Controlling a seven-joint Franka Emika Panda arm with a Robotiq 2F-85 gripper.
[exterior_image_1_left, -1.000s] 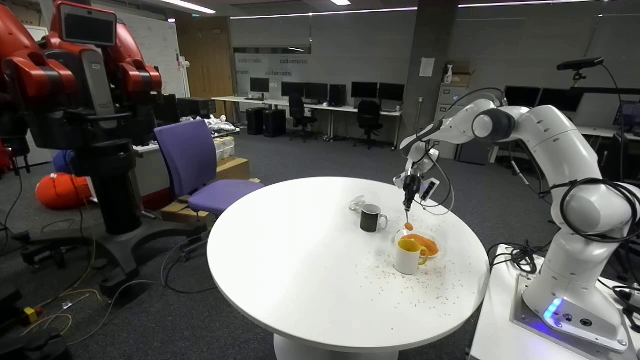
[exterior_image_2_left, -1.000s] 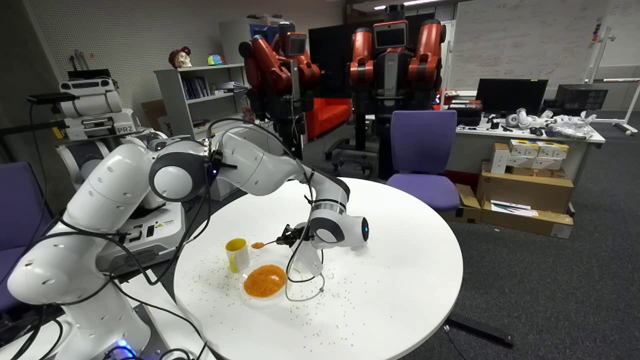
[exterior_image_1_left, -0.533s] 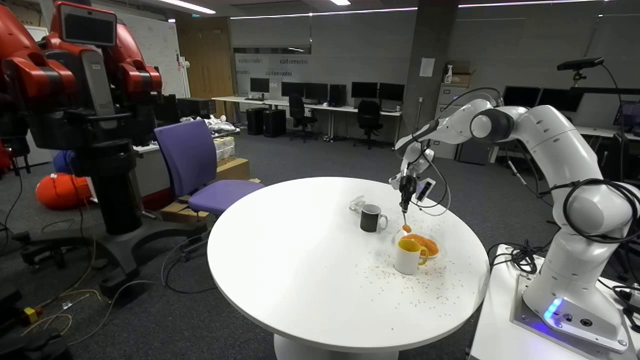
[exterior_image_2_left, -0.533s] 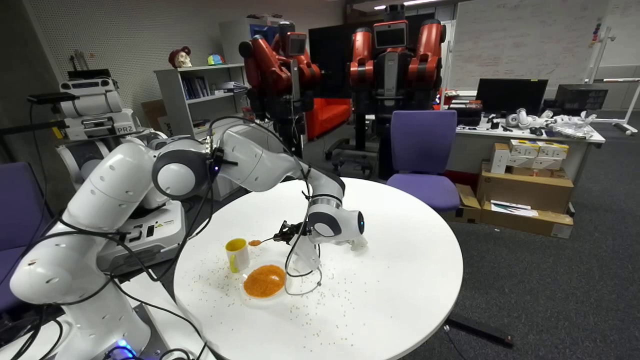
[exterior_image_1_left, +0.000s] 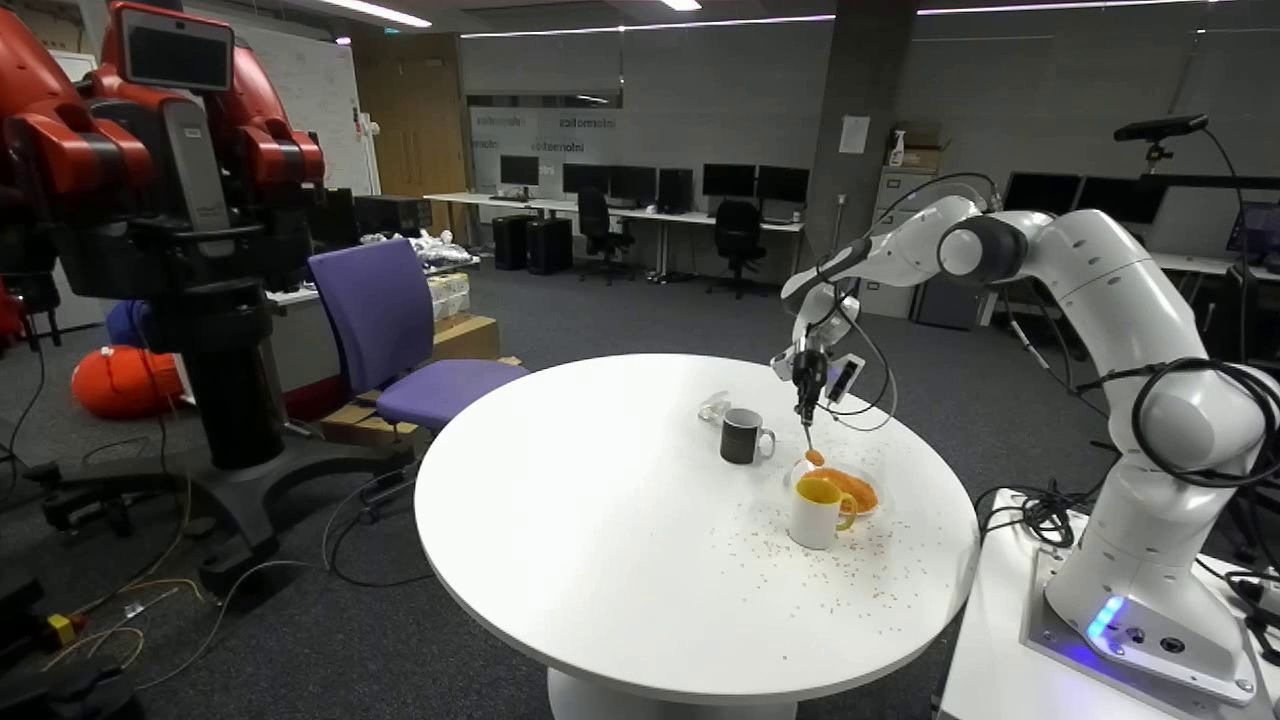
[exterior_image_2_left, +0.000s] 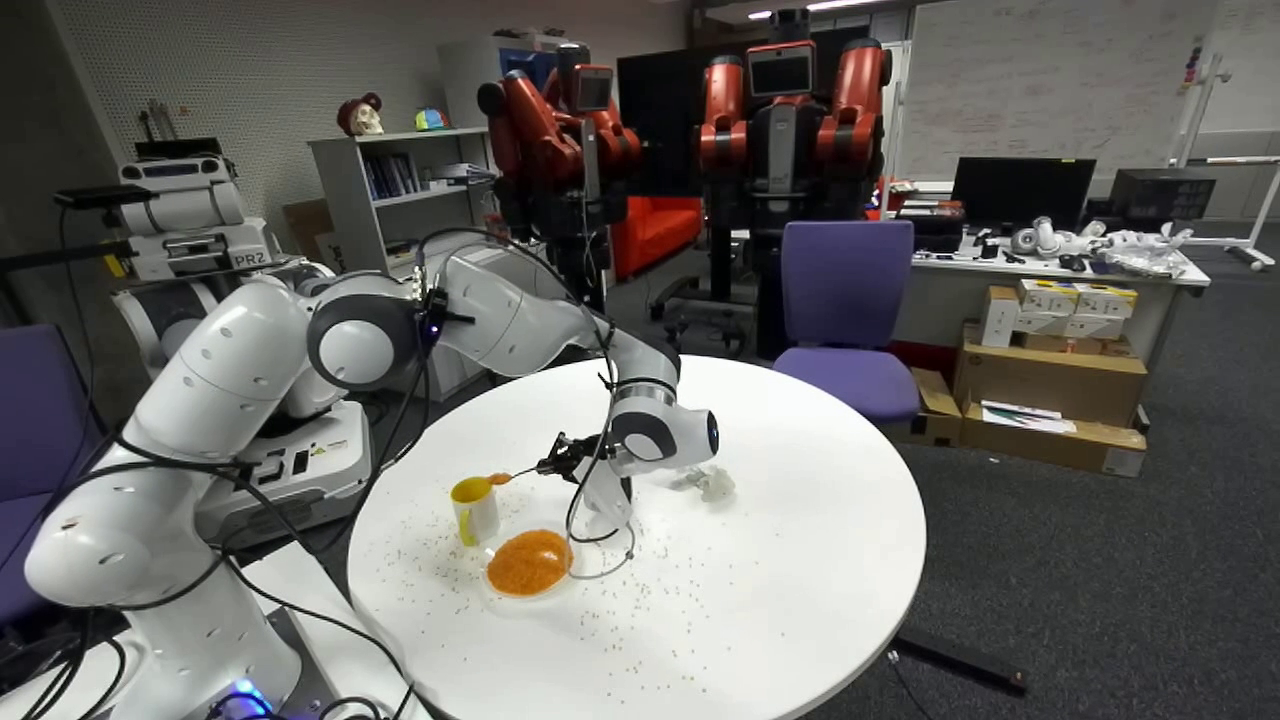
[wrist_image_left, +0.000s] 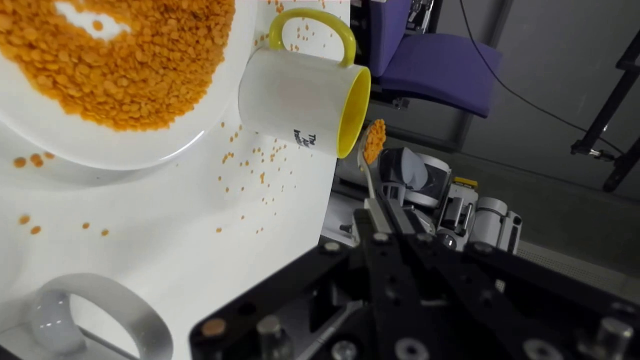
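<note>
My gripper (wrist_image_left: 387, 215) is shut on the handle of a metal spoon (wrist_image_left: 369, 177), whose bowl carries a small heap of orange lentils (wrist_image_left: 376, 141). Close by is a white mug (wrist_image_left: 295, 100) with a yellow inside and handle. In an exterior view the spoon's tip appears right at the rim of this mug (exterior_image_2_left: 480, 520); whether it is over the opening I cannot tell. Beside the mug, a white plate (wrist_image_left: 135, 161) holds a spread of orange lentils (exterior_image_2_left: 530, 565). A dark mug with a grey handle (exterior_image_1_left: 738, 438) stands farther off; the arm hides it in an exterior view.
Loose lentils are scattered over the round white table (exterior_image_1_left: 600, 520) around the plate and mug. Crumpled clear plastic (exterior_image_2_left: 715, 484) lies near the dark mug. A cable (exterior_image_2_left: 612, 570) hangs from the wrist close to the plate. A purple chair (exterior_image_2_left: 845, 320) stands at the table's edge.
The arm has shifted a little, and in both exterior views the gripper has moved left. The loaded spoon has come nearer to the white mug's rim in an exterior view. Mugs and plate stay put.
</note>
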